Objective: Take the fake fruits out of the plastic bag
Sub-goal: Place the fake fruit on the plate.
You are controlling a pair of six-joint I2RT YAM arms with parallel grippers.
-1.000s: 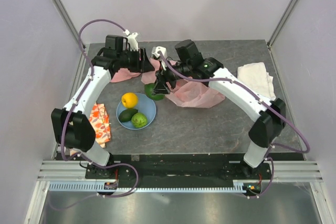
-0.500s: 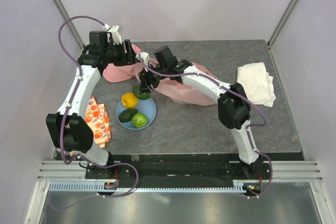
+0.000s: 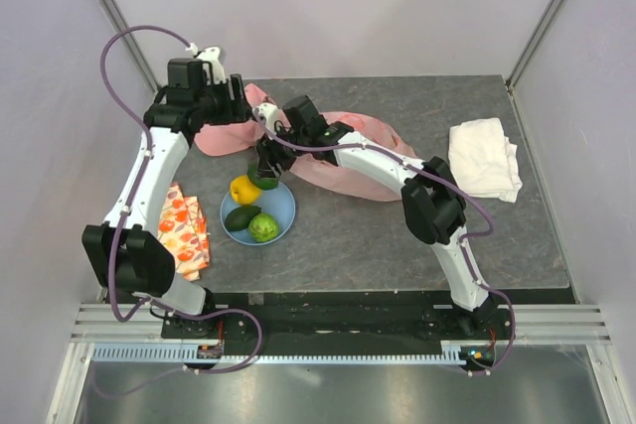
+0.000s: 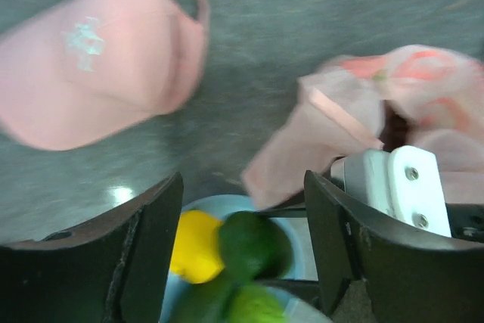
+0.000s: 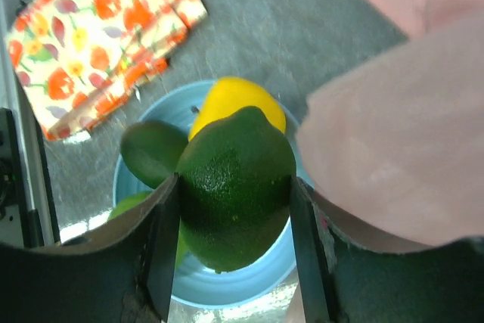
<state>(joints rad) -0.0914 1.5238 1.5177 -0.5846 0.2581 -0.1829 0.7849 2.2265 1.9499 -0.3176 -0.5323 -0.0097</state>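
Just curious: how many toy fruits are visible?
4: a yellow bell pepper, an avocado and a green round fruit on the blue plate, a second avocado in the right gripper above it. The pink bag may hide more.

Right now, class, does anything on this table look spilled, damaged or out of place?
Nothing stands out. The plastic bag lies crumpled beyond the blue plate, which fits the job, and the right gripper holds a dark green avocado over that plate.

Soft, even overhead light gives you only faint shadows on the surface (image 3: 397,235). Your left wrist view is smeared, the cap (image 4: 98,58) blurred. On the right wrist, the avocado (image 5: 234,187) is sharp; glare whitens the lower rim of the plate (image 5: 193,287).
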